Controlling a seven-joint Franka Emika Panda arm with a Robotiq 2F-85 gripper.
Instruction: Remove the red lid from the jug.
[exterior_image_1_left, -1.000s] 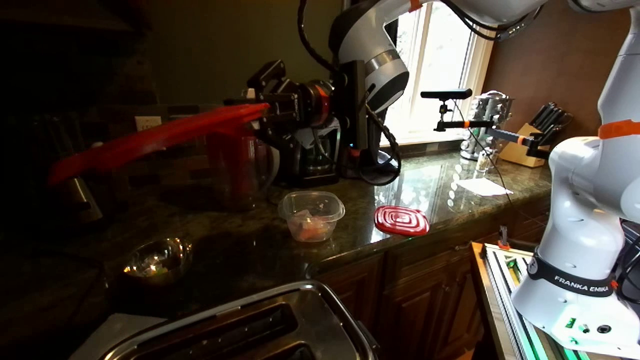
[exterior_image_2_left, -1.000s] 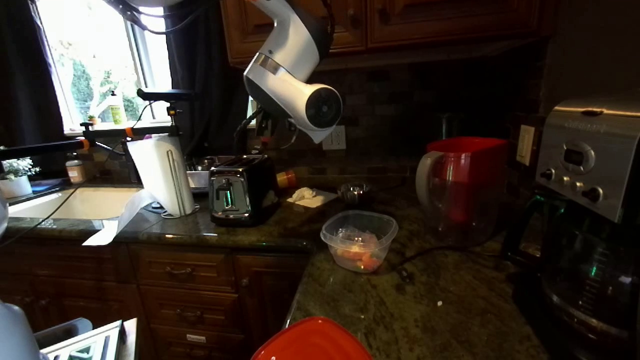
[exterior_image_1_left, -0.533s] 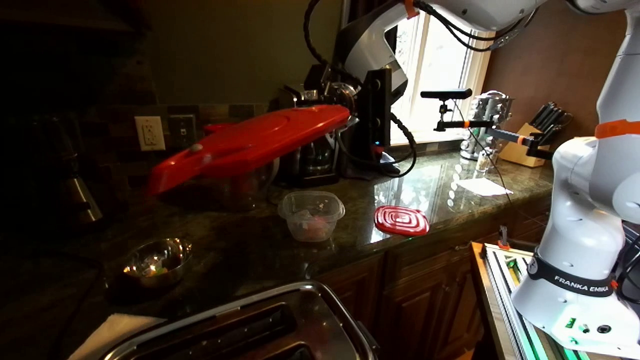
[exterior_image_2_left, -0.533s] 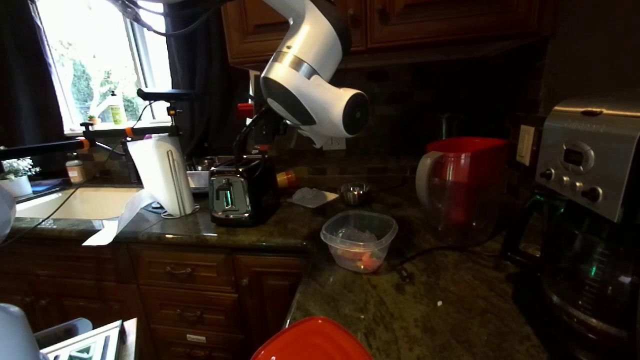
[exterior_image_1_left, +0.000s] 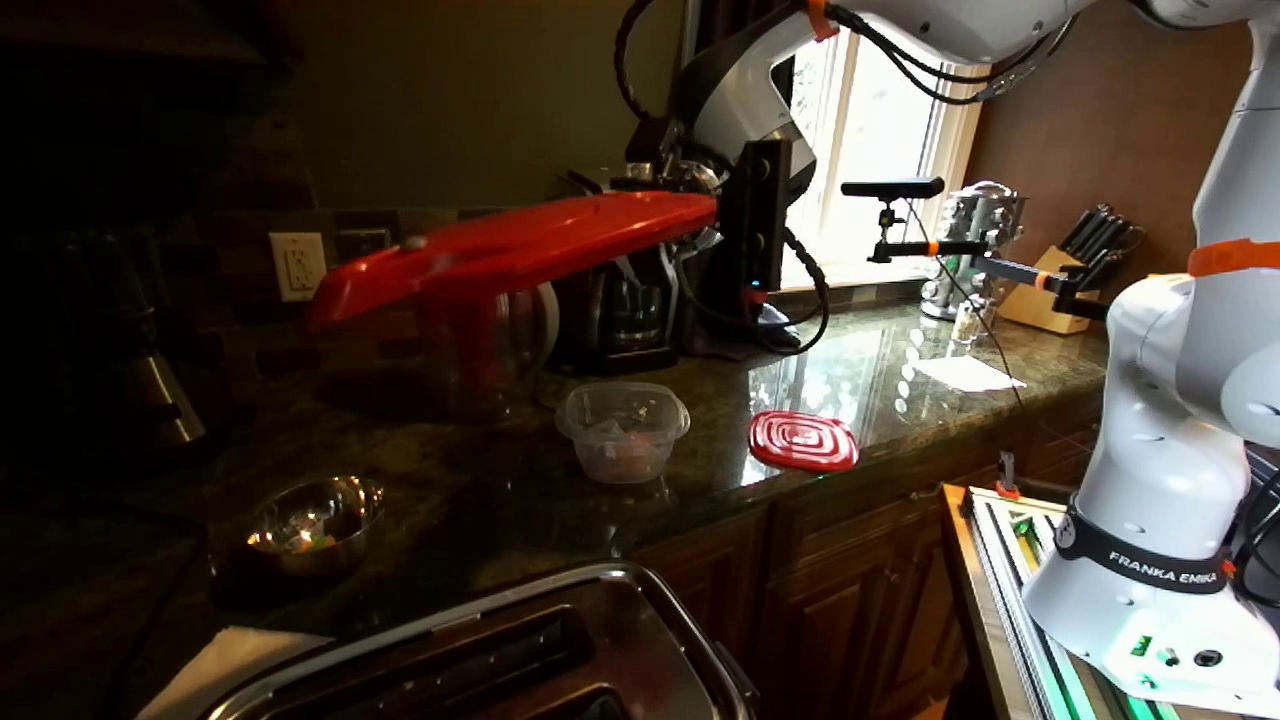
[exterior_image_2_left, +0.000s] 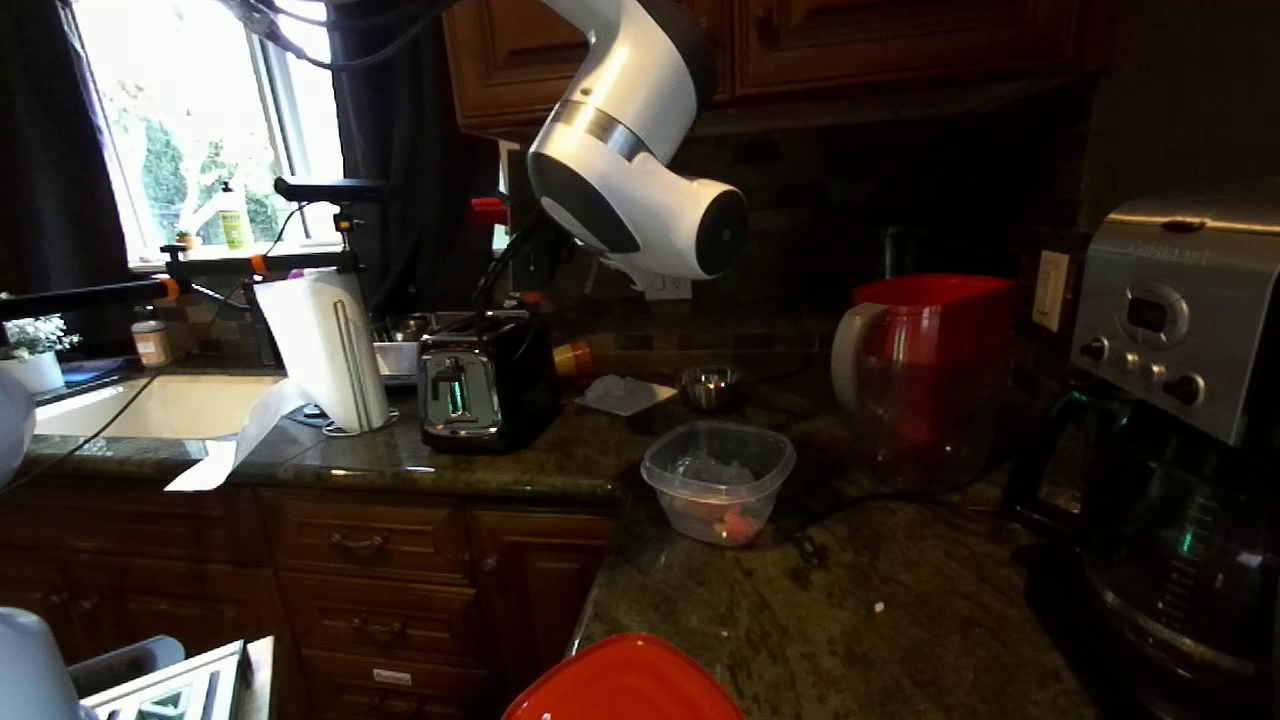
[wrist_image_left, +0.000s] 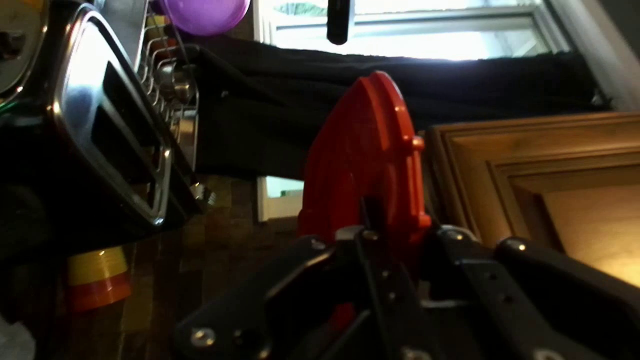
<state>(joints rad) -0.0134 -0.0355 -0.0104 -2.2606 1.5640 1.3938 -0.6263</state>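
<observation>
Red lid (exterior_image_1_left: 520, 245) aloft, the claw (wrist_image_left: 402, 230) clamped firmly on its edge, while the jug (exterior_image_2_left: 930, 380) stands upright on the table (exterior_image_2_left: 900, 650), well apart from it. In an exterior view the lid hangs in the air at 11 o'clock from a clear tub (exterior_image_1_left: 590, 430), tilted, its free end dipping between 8 and 9 o'clock; in the wrist view it rises from the grip toward 12 o'clock. The jug sits at 2 o'clock from the tub in an exterior view, with a coffee maker (exterior_image_2_left: 1200, 350) at about 3 o'clock from the jug and a toaster (exterior_image_2_left: 480, 385) at 10 o'clock from the tub. The jug's red rim looks uncovered, though dim light hides the inside. By all appearances the removal, the whole of the request, is done. What is left is likely just setting the lid down, with no landing spot named. A spiral-patterned disc (exterior_image_1_left: 803, 441), at 3 o'clock from the tub, seems to play no part.
</observation>
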